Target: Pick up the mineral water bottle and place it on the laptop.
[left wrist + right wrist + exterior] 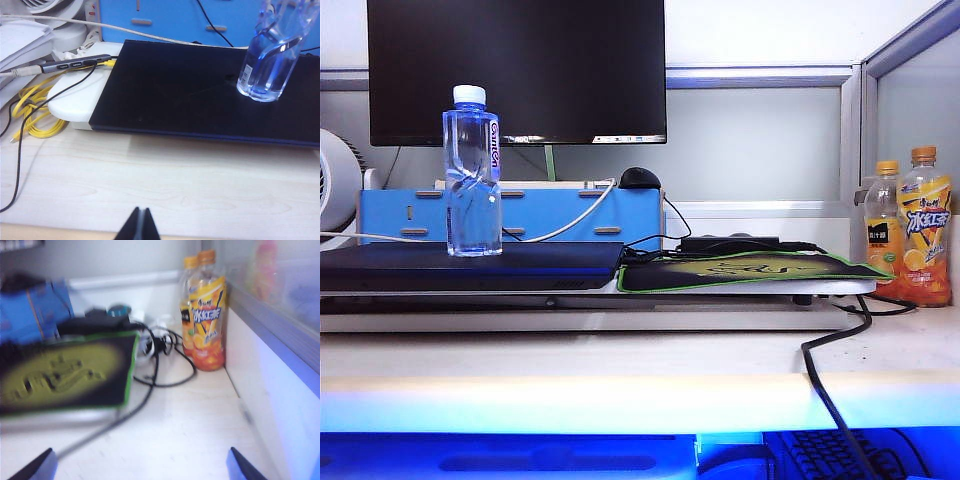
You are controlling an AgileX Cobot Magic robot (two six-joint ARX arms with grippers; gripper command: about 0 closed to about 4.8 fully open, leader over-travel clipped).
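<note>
Judging by the layout, the placement step looked done: the mineral water bottle (472, 172) stood upright on the laptop (470, 266), about midway between its front and back edges, with nothing gripping it.

Left pincer (139, 225): only the two dark tips showed in the left wrist view, pressed together, empty, hanging over bare desk (175, 185). The laptop's front edge lay ahead of it, and the bottle was farther ahead and off to one side, well apart from the tips. A white stand (80, 95) stuck out from under the laptop's near corner, with a yellow cable (30, 112) coiled beside it.

Right pincer (140, 465): jaws spread wide, nothing between them, over open desk. Ahead of it sat the green-edged mouse pad (65, 372) on one side and the two orange-capped juice bottles (205, 315) on the other, by the partition wall. That view was motion-blurred, so detail there was poor. Neither bottle nor laptop appeared in it, so that pincer was well clear of both.

Neither arm was visible in the exterior view.

My read: task goal was met and the left arm was still, while the right was still moving. The only thing left would be to hold clear and not nudge the laptop or the black cable (825, 370) trailing over the desk edge. The bottle looked tall and narrow-waisted, so any bump to the laptop could tip it.
</note>
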